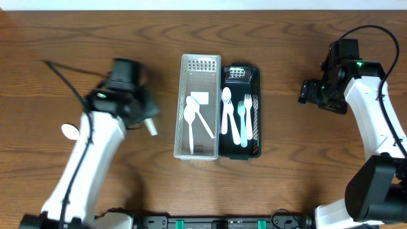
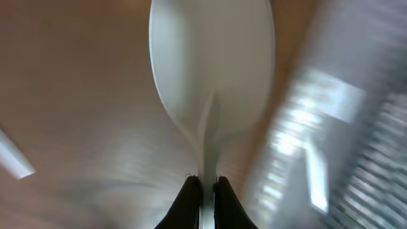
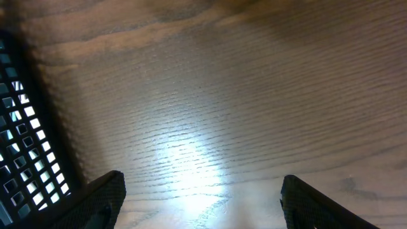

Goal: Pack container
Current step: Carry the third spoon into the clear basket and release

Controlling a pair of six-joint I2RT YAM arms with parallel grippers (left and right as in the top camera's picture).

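Observation:
My left gripper (image 2: pixel 205 181) is shut on the handle of a white plastic spoon (image 2: pixel 210 76), whose bowl points away from the jaws; this view is blurred. In the overhead view the left gripper (image 1: pixel 150 122) is just left of the clear mesh container (image 1: pixel 180 108), and only a white end of the spoon (image 1: pixel 153 130) shows. The clear container holds two white spoons (image 1: pixel 191 114). The black mesh container (image 1: pixel 257 76) beside it holds a white spoon and several forks. My right gripper (image 1: pixel 305 95) is open and empty over bare table, to the right of the black container.
Another white spoon (image 1: pixel 68 131) lies on the table at the left, partly under my left arm. The black container's mesh wall (image 3: pixel 19 146) shows at the left edge of the right wrist view. The table is brown wood.

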